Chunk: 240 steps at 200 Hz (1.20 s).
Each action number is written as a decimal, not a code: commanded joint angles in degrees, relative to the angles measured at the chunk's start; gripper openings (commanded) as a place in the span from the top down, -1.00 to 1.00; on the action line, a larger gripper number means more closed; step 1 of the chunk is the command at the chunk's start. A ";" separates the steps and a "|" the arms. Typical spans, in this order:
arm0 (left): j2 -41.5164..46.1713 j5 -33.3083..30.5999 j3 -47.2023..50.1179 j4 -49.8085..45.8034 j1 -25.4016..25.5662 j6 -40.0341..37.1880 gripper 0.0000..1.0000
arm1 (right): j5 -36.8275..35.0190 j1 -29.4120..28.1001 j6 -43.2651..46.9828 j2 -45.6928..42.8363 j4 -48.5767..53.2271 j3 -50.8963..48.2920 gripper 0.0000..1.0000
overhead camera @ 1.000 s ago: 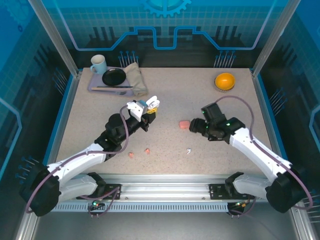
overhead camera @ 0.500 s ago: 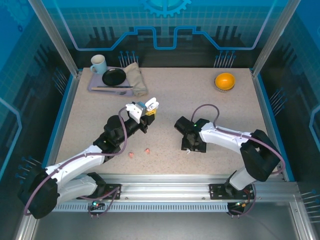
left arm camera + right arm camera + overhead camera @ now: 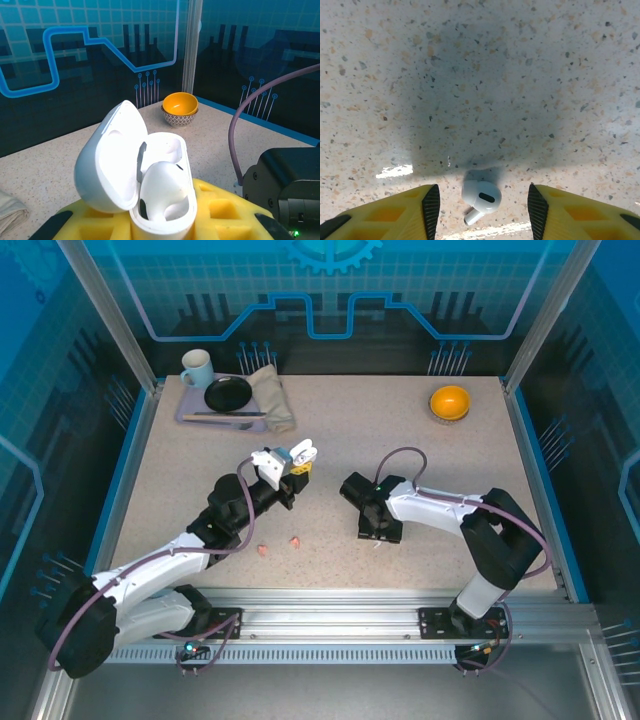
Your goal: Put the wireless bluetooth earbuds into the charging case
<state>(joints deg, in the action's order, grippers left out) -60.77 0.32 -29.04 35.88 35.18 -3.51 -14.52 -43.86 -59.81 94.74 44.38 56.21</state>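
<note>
Swinging in from the right side over the past second, the right arm now reaches low across the middle of the table (image 3: 450, 470), and its right gripper (image 3: 484, 212) has come down over a loose white earbud (image 3: 481, 196) while narrowing its jaws. They are about half open: the earbud lies on the table between the black pads (image 3: 431, 209), with a clear gap on each side, so nothing is grasped yet. The left gripper (image 3: 297, 462) is raised near the table's centre, clamped on the white charging case (image 3: 160, 210), whose lid (image 3: 107, 155) is flipped open; one white bud (image 3: 165, 187) already sits in a socket. Two small pink pieces (image 3: 295, 540) lie on the table near the front edge, between the arms. The step in hand looks like picking up the second white bud. Next, the jaws need to close squarely on that tiny, rounded piece without squeezing it sideways, then lift and carry it to the case's free socket.
</note>
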 commanded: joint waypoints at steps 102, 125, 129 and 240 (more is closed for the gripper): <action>0.57 1.21 -0.23 2.59 -0.44 -0.25 1.00 | -1.08 -0.57 -3.91 1.41 -2.37 -3.78 0.10; 0.27 1.26 -0.32 2.68 -0.41 -0.27 1.00 | -0.86 -0.60 -4.33 1.41 -2.71 -4.25 0.16; 0.22 1.29 -0.36 2.68 -0.42 -0.19 1.00 | -0.77 -0.60 -4.35 1.41 -2.72 -4.33 0.16; -0.66 1.53 -1.19 3.19 -0.41 -0.21 1.00 | -0.60 -0.44 -6.53 -0.48 -1.32 -5.49 0.31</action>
<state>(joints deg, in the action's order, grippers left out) -61.19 0.51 -29.04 36.29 35.07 -3.44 -13.96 -43.90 -64.73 94.45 39.13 52.14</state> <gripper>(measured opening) 0.216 0.354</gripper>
